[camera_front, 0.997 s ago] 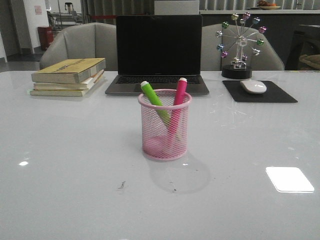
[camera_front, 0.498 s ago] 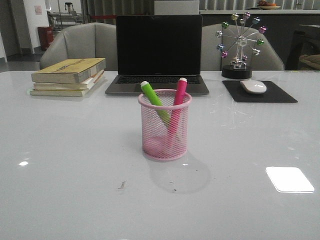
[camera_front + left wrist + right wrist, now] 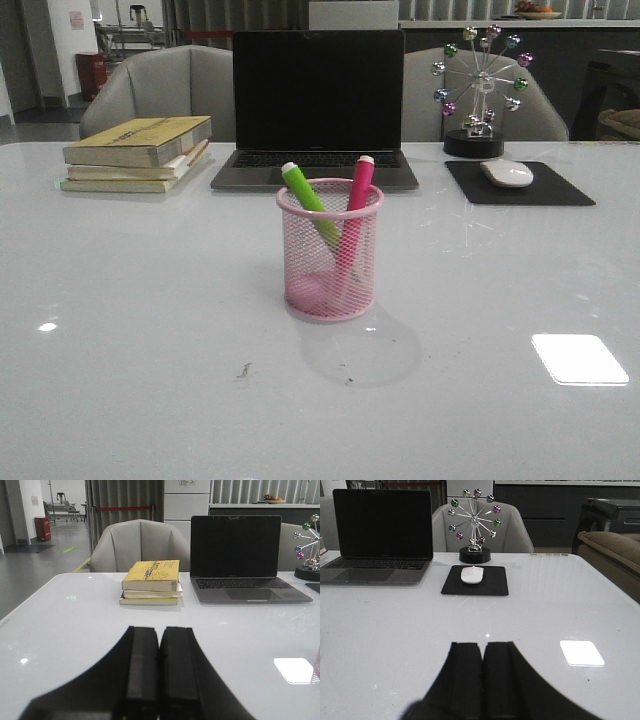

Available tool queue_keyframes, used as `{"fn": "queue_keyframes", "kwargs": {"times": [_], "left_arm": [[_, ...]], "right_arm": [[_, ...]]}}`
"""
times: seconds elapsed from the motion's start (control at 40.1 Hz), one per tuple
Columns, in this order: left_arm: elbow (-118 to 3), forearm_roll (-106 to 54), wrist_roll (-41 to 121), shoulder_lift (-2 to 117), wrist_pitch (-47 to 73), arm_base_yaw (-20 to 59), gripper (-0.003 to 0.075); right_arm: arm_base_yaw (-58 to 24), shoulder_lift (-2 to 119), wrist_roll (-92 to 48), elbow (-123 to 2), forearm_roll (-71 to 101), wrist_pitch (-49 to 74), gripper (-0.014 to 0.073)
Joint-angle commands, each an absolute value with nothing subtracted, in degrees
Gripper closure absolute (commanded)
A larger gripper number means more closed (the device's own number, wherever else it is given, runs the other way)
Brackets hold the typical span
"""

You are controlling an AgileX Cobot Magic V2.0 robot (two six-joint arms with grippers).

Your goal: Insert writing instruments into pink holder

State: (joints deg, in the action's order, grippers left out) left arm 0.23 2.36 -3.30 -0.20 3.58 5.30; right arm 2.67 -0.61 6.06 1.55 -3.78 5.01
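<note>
Wide white bench (image 3: 120,380) fills the front view, and the job looks finished: nothing left to pick up, so the step in hand reads as the wrap-up, both arms parked back and clear.

Behind the work area, the laptop (image 3: 318,105) stands open with a dark screen, the stack of books (image 3: 138,152) off to its left, and on the right the black mouse pad (image 3: 520,184) carrying the white mouse (image 3: 507,172), with the ferris-wheel ornament (image 3: 482,90) just behind it. All of that sits well apart from the centre, so there's generous open bench in front and to both sides.

Centre stage, the pink holder (image 3: 330,250) stands upright, well in front of the laptop and not touching it. Inside it, the lime green marker (image 3: 305,190) leans left and the magenta marker (image 3: 359,190) leans right, both with white ends poking above the rim, crossing low down in the mesh.

Now the grippers. The left gripper (image 3: 159,670) is clenched, fingers pressed together on nothing, hovering over bare bench. The right gripper (image 3: 483,675) is the same story: closed, empty, over open surface.

My call: no further move is needed beyond holding position; any retreat should keep clear of the holder, which looks light enough to tip.
</note>
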Motion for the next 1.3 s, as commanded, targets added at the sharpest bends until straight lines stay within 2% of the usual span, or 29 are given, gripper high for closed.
{"fn": "queue_keyframes", "kwargs": {"times": [0.0,0.224,1.271], "left_arm": [[0.47,1.82,-3.26,-1.39,-1.51,5.24,0.0629],[0.47,1.82,-3.26,-1.39,-1.51,5.24,0.0629],[0.47,1.82,-3.26,-1.39,-1.51,5.24,0.0629]], "right_arm": [[2.64,-1.71,6.08,1.35,-4.68,-0.58,0.0538],[0.57,-1.71,6.08,1.35,-4.63,-1.0,0.0538],[1.85,-1.71,4.78,1.35,-1.38,-1.43,0.0538]]}}
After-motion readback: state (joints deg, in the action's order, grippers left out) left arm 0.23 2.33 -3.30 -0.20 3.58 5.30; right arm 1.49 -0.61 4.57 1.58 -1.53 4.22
